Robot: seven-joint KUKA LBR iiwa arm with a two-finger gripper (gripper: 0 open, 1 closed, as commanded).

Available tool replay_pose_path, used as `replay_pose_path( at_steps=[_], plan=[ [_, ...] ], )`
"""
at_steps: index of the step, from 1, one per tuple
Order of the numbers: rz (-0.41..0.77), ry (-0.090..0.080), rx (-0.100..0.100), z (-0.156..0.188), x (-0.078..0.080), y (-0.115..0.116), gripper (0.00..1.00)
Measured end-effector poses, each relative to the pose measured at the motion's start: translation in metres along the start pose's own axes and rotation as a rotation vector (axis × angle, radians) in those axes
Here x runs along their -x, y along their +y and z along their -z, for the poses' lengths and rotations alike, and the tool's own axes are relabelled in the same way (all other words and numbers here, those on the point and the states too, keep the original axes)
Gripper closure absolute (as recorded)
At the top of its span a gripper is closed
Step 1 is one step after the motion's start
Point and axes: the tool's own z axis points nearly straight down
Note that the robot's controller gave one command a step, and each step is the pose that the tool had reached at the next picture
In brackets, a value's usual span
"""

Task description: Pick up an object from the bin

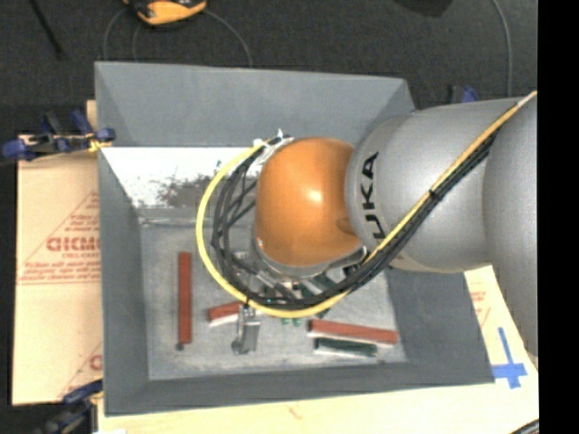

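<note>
- The grey metal gripper (246,331) sat low at 6 o'clock in the grey metal bin (122,269); whether it was open or closed could not be told.
- A short flat red piece (223,313) lay just at its 10 o'clock, probably the target.
- Centring over that piece, clear of the long red-brown stick (185,298) at 9 o'clock, seemed wise.
- The silver arm (434,197) showed the letters "UKA".

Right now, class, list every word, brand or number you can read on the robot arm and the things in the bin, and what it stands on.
"UKA": black letters on the silver arm, beside its orange cover; anything before the U is hidden.
The long red stick and the red and green bar carry no readable lettering.
</note>
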Motion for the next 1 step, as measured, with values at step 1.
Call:
replay_pose_path(
  at_steps=[1],
  plan=[
    [-0.003,-0.006,0.001,0.0027,0.0018,-0.0005,0.00]
  ],
)
